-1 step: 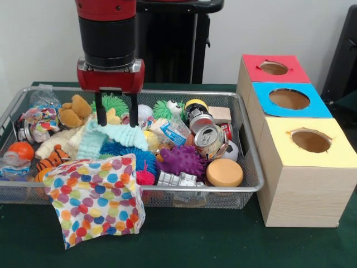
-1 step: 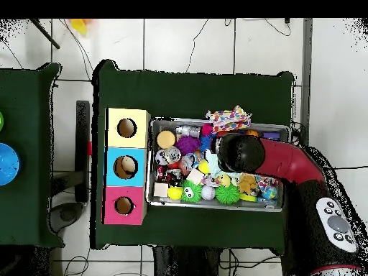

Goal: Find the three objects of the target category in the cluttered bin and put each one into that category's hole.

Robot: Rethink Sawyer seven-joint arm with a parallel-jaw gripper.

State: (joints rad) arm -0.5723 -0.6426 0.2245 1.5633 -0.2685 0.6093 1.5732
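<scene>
The gripper (image 1: 117, 116) is reaching into the wire-mesh bin (image 1: 245, 192), its jaws standing apart astride a soft, ribbed mint cloth (image 1: 109, 139), with spiky rubber balls (image 1: 181, 160) crowding alongside.

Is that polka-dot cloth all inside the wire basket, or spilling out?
Spilling out: the polka-dot cloth drapes over the wire basket's front rim onto the green table.

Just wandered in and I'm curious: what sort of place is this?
Probably a robotics lab set up for a sorting test: a robot arm hangs over a wire bin of jumbled toys and cans, beside boxes with holes, on a green table.
</scene>
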